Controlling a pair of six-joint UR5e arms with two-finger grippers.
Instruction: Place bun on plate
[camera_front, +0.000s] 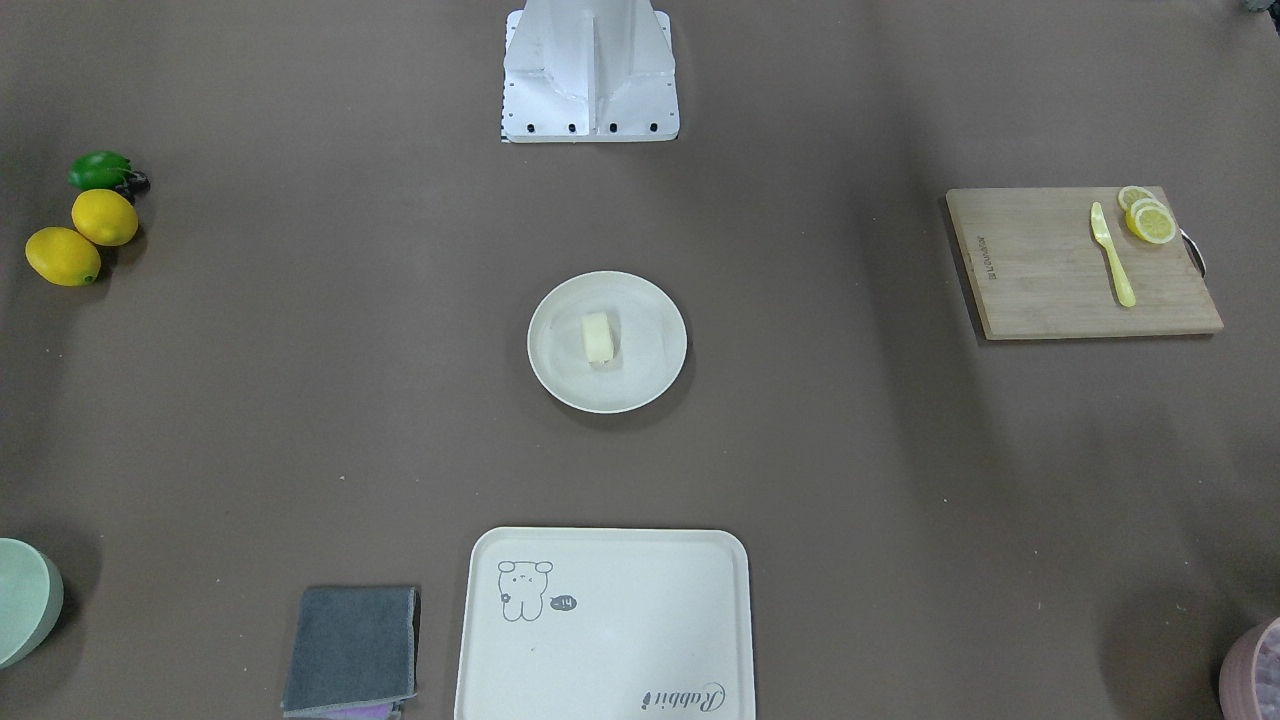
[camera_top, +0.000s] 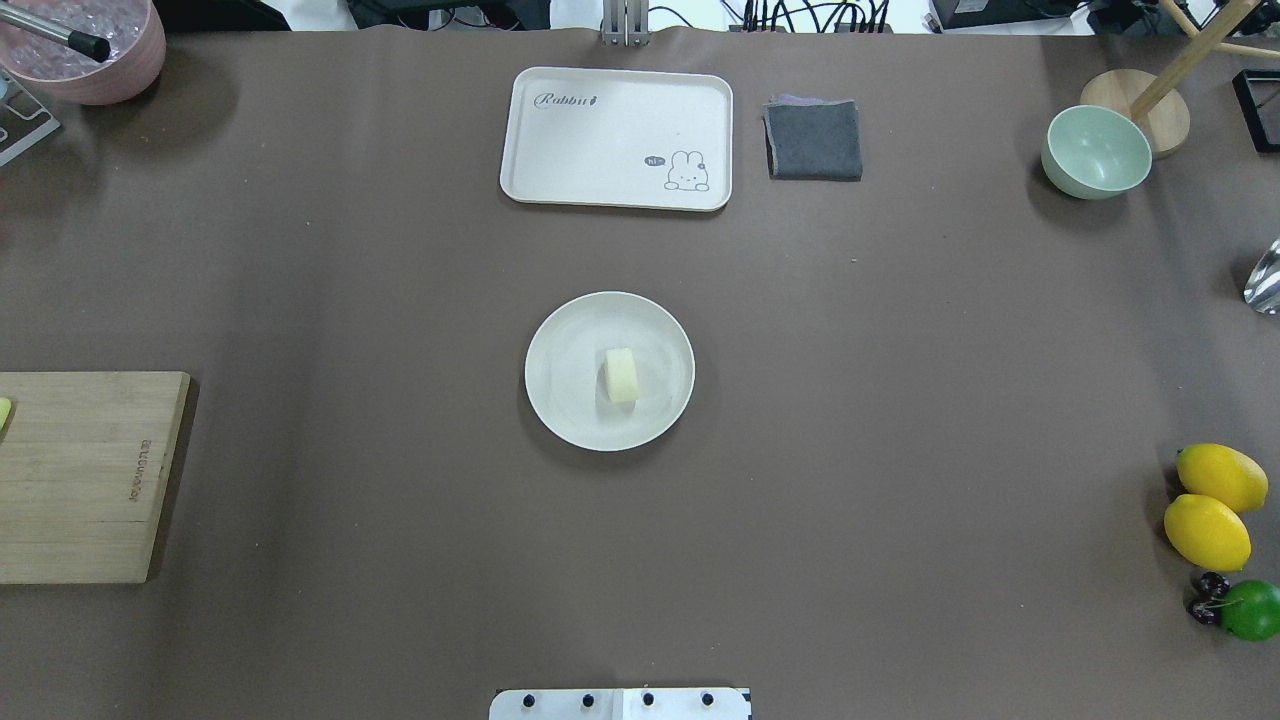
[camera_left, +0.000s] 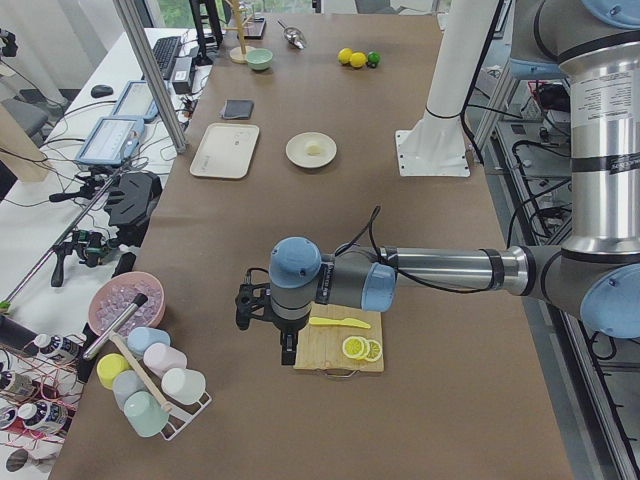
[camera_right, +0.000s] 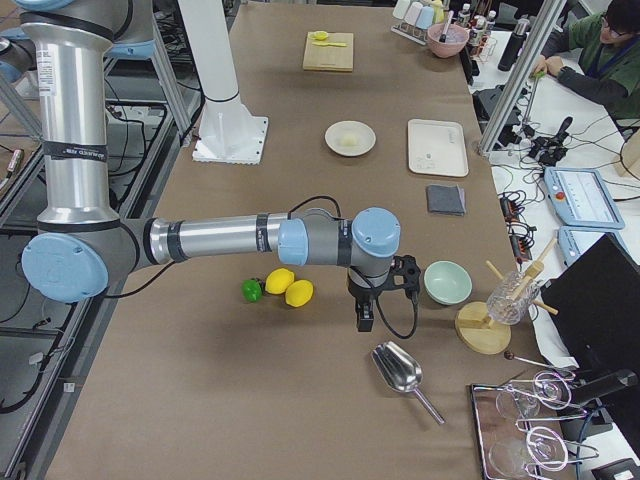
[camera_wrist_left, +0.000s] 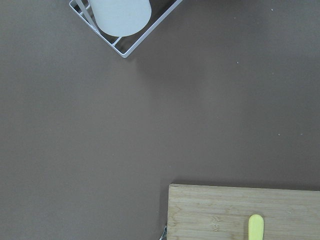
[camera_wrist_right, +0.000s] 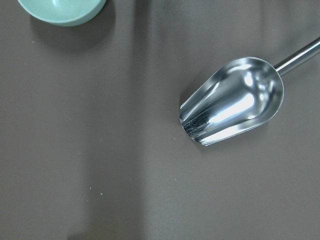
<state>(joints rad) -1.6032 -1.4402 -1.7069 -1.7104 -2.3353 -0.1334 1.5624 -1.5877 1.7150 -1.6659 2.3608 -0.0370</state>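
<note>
The pale cream bun (camera_top: 621, 375) lies near the middle of the round cream-white plate (camera_top: 566, 405) at the table's centre, with nothing touching it. The front view shows the same bun (camera_front: 597, 338) on the plate (camera_front: 560, 375). My left gripper (camera_left: 288, 350) hangs far off at the table's left end, beside the cutting board. It shows only in the left side view, so I cannot tell whether it is open or shut. My right gripper (camera_right: 365, 318) hangs at the right end between the lemons and the green bowl. It shows only in the right side view, so its state is also unclear.
A cream tray (camera_top: 560, 150) and a grey cloth (camera_top: 814, 140) lie beyond the plate. The wooden cutting board (camera_front: 1050, 270) holds lemon slices (camera_front: 1150, 220) and a yellow knife (camera_front: 1112, 255). Lemons (camera_top: 1208, 505), a green bowl (camera_top: 1095, 152) and a metal scoop (camera_wrist_right: 235, 102) lie at the right end.
</note>
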